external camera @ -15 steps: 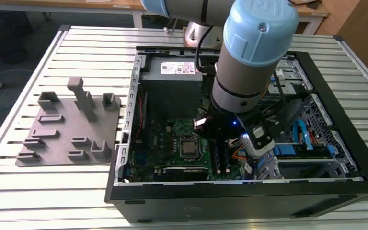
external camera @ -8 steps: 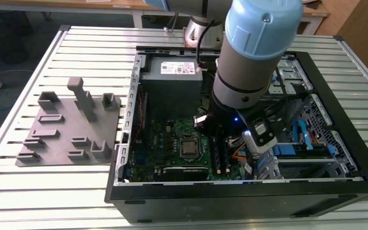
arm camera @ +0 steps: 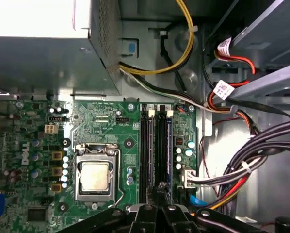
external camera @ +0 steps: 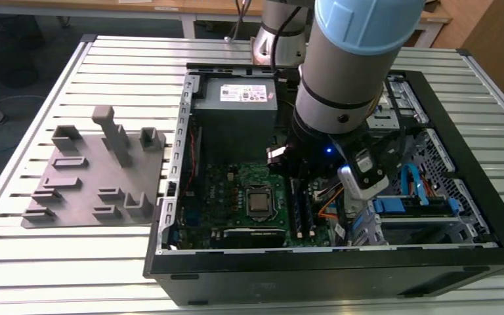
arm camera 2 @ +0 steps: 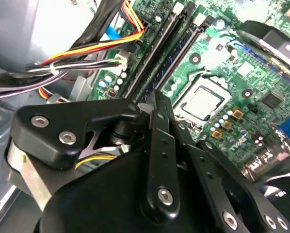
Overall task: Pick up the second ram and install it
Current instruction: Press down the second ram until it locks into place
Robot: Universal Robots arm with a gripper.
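My gripper (external camera: 299, 176) is inside the open computer case, over the memory sockets on the green motherboard (arm camera: 106, 126). Its black fingers (arm camera 2: 157, 121) are shut together at about mid-length of the socket nearer the cables. The second ram (arm camera: 162, 150) (arm camera 2: 176, 58), a thin dark strip with a bluish edge, stands on edge along that socket and runs beneath the closed fingertips (arm camera: 160, 188). How deep it sits in the socket is hidden. Another dark strip (arm camera: 145, 150) fills the neighbouring socket.
A processor socket (arm camera: 95, 175) lies beside the memory sockets. Thick cable bundles (arm camera: 261, 155) (arm camera 2: 62, 63) crowd the other side. A power supply (external camera: 234, 98) and blue drive bays (external camera: 414, 205) sit inside the case walls (external camera: 322, 262). A grey moulded tray (external camera: 86, 190) stands on the exterior view's left.
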